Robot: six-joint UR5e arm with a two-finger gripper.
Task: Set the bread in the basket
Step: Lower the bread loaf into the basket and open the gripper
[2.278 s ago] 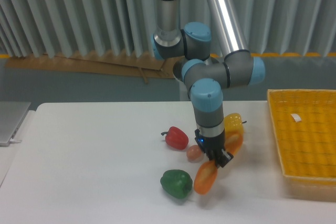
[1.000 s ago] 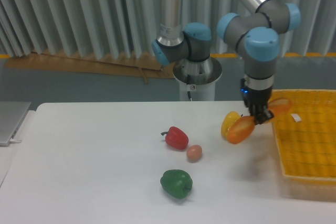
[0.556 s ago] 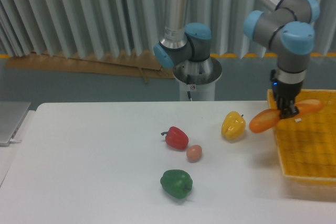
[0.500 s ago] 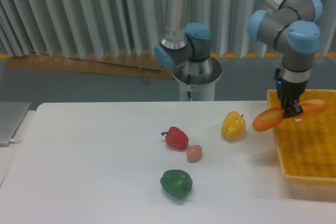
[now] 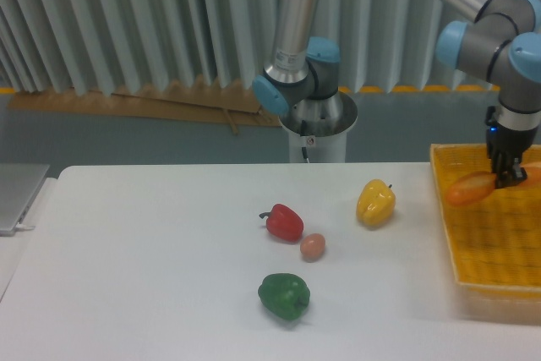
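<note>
The bread [image 5: 470, 188], a glossy orange-tan baguette, hangs level above the left part of the yellow woven basket [image 5: 490, 243] at the right edge of the view. My gripper [image 5: 508, 177] is shut on the bread near its middle, pointing straight down from the blue-and-grey wrist. The loaf's right end runs out of view at the frame edge. The bread is held above the basket floor, not resting on it.
On the white table lie a yellow pepper [image 5: 375, 202], a red pepper [image 5: 283, 221], a small tan-pink ball [image 5: 313, 247] and a green pepper [image 5: 284, 295]. The arm's base [image 5: 317, 120] stands behind the table's far edge. A grey slab [image 5: 17, 196] sits at far left.
My gripper has carried the bread up off the table from between the peppers and rightward past the yellow pepper; it now hangs over the basket.
</note>
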